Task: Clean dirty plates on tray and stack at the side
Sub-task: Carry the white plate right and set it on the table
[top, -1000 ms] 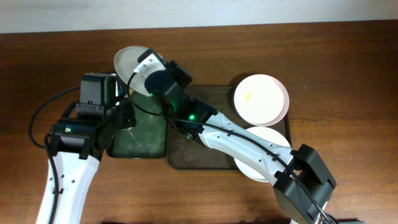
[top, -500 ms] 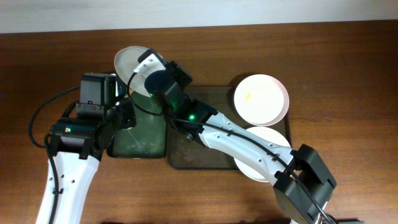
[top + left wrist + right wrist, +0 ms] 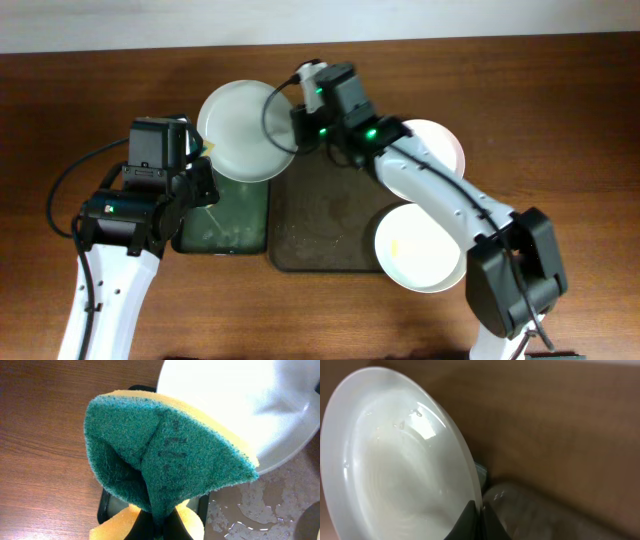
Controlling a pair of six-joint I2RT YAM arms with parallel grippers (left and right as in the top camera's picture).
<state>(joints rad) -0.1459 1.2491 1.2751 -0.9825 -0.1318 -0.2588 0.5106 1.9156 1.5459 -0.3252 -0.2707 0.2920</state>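
Observation:
My right gripper is shut on the rim of a white plate and holds it tilted above the far end of the green tray and the brown tray's left edge. In the right wrist view the fingers pinch the rim of this wet plate. My left gripper is shut on a green and yellow sponge, just left of the held plate. Two other plates lie at the right of the brown tray: one at the back, partly under my right arm, and one at the front with a yellow smear.
The narrow dark green tray lies left of the brown tray, under my left arm. Wet patches show on the brown tray. Bare wooden table lies to the right and at the back.
My right arm has moved down and slightly to the right, still over the brown tray. The held plate shifted slightly right and shows in full. The left arm has not moved.

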